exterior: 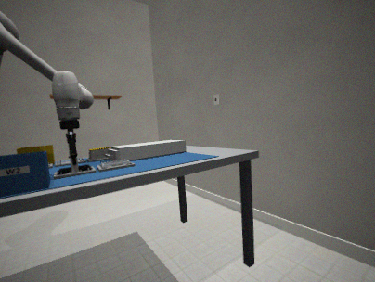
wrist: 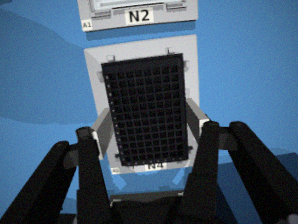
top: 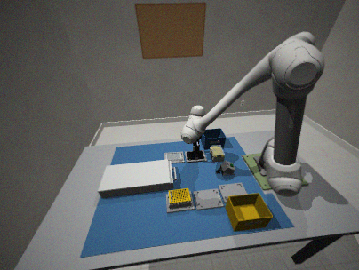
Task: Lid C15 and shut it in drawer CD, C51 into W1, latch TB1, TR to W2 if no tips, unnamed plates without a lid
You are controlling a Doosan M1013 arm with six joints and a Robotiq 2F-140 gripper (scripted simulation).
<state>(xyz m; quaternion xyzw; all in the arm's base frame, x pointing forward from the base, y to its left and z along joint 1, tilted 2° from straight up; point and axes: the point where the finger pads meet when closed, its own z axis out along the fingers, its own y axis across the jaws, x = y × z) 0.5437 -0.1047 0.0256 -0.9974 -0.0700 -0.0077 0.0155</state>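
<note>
You had the gripper [wrist: 150, 137] lowered straight down over nest N4 [wrist: 95, 65], near the far edge of the table. Its jaws were closed on the black assay plate [wrist: 146, 107], one pad on each long side, and the plate sat in its nest. The wrist view showed the pads [wrist: 101, 131] touching the plate's edges. Nest N2 [wrist: 139, 16] lay just beyond N4 in that view.

In the top view, you had the blue bin W2 [top: 219, 133] just beside the gripper, toward the far right of the blue bench mat [top: 133, 222]. The yellow waste bin [top: 249, 212] stood near the front right corner of the mat, well apart from the plate. The cooler housing [top: 135, 177] lay toward the left edge of the table. A rack with a yellow top [top: 179, 195] sat in its nest toward the front edge, left of two grey nests. The arm's base plate [top: 250, 161] stood at the right edge.
</note>
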